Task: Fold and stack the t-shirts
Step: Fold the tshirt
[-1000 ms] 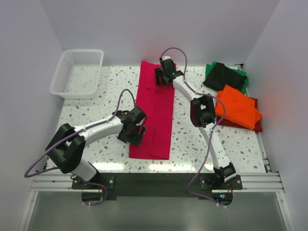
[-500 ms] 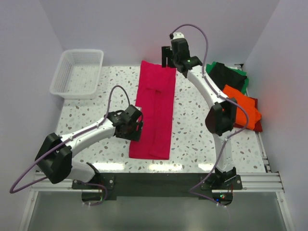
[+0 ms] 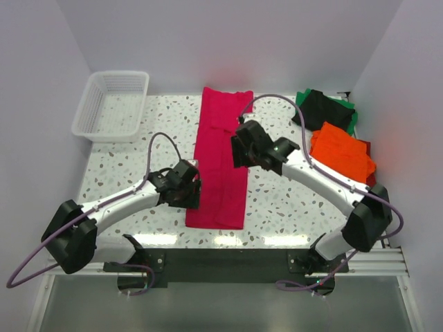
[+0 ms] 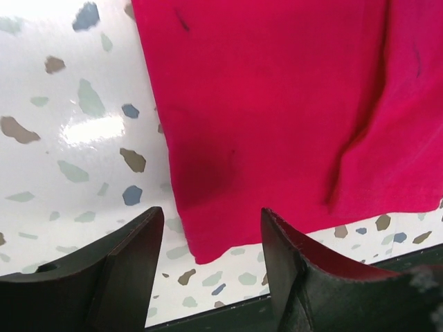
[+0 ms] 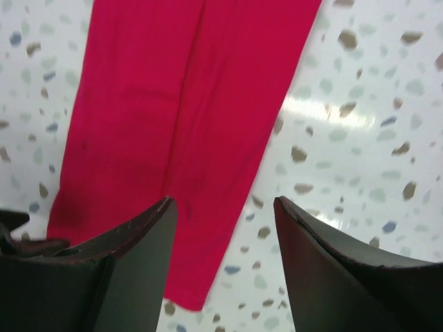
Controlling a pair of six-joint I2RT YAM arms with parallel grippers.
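Note:
A crimson-pink t-shirt (image 3: 223, 159) lies flat on the speckled table, folded into a long narrow strip running from far to near. My left gripper (image 3: 188, 197) is open above the strip's near left corner. That corner (image 4: 201, 252) shows between the fingers (image 4: 131, 263) in the left wrist view, untouched. My right gripper (image 3: 239, 151) is open over the strip's right edge, about halfway along. In the right wrist view that edge of the t-shirt (image 5: 208, 138) runs down between the fingertips (image 5: 156, 228). Neither gripper holds anything.
Folded t-shirts sit in a pile at the far right: orange (image 3: 342, 153) on top of dark red (image 3: 372, 182), with black (image 3: 320, 108) and green (image 3: 351, 116) behind. A white mesh basket (image 3: 111, 104) stands at the far left. The table's near edge (image 4: 228, 311) is close to the left gripper.
The right arm has swung back from the strip's far end to its middle. The left gripper has stayed above the near left corner. Both pairs of jaws have narrowed a little.

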